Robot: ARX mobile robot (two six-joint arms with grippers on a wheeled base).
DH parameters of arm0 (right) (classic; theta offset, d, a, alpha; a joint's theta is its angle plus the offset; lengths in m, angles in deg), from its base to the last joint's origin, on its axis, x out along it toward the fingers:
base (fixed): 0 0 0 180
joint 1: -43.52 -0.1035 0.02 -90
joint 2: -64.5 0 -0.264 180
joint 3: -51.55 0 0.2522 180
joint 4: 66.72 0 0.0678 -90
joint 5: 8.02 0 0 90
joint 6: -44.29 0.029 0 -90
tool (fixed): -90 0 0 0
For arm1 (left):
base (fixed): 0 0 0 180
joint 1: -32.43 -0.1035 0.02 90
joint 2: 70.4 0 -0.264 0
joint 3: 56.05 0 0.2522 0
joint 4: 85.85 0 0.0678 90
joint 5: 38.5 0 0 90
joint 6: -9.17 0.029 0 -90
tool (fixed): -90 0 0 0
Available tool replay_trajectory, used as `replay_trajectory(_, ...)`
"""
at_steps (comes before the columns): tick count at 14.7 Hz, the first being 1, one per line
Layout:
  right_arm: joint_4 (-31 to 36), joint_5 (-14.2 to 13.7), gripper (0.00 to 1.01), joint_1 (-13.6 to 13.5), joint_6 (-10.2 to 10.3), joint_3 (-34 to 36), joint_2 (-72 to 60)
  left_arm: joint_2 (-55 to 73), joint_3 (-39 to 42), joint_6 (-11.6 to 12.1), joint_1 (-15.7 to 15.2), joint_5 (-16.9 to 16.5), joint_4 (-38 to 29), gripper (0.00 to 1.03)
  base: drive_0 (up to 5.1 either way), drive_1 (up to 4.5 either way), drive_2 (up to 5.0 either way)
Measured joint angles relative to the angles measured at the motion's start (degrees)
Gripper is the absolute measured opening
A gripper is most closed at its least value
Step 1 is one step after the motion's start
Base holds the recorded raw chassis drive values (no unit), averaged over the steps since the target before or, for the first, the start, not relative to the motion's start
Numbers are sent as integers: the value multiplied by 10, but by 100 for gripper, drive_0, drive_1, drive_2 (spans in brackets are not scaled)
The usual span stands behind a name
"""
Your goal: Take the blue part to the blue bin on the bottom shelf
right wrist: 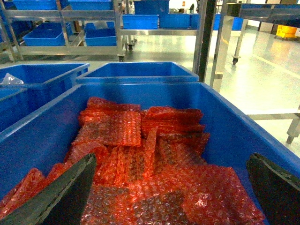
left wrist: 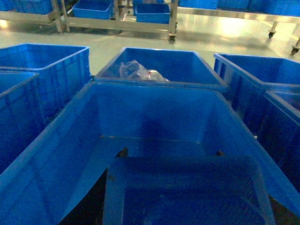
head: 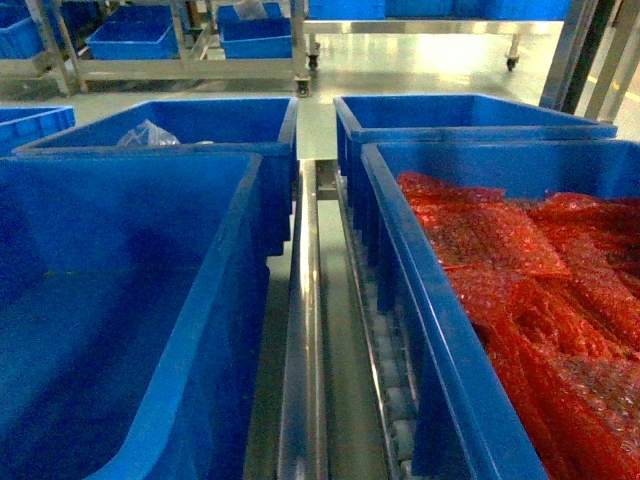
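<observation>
Looking down on the bottom shelf point(head: 303, 330), a silver stainless-steel level with a long flat rail and a track of small white rollers point(head: 398, 420) running between the bins; four bins stand on it in the head view.

Near left: a large, deep blue plastic bin point(head: 120, 330) point(left wrist: 154, 112), nothing lying in it; its rim stands just beside the rail.

Near right: a second blue plastic bin point(head: 440, 330) point(right wrist: 220, 112), filled with red bubble-wrap pouches point(head: 520, 250) point(right wrist: 140, 154) lying flat and overlapping.

Behind the left bin: another blue bin point(head: 240, 120) point(left wrist: 187, 65) holding a crumpled clear plastic bag point(head: 147, 134) point(left wrist: 133, 71); behind the right bin, a fourth blue bin point(head: 450, 110) point(right wrist: 140, 70), contents hidden.

Right gripper point(right wrist: 171, 161): two dark fingers point(right wrist: 70, 192) at the lower corners of the right wrist view, jaws released and wide apart, hanging over the red pouches, touching none.

Left gripper: jaws partly closed in the left wrist view, most likely gripping something; a flat dark-blue panel point(left wrist: 187, 192) fills the foreground there, over the near end of the left bin's interior; whether this is the blue part, cannot tell.

Background: pale floor point(head: 420, 65); steel racks on castors point(right wrist: 112, 33) carrying more blue bins.
</observation>
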Motion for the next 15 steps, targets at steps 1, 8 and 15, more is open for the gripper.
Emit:
replay_trajectory(1,0,0,98,0,0,0,0,0,0,0,0,0,0,43,0,0,0)
replay_trajectory(8,0,0,98,0,0,0,0,0,0,0,0,0,0,43,0,0,0)
replay_trajectory(15,0,0,98,0,0,0,0,116,-28,44,-7,-30,-92,43,0,0,0)
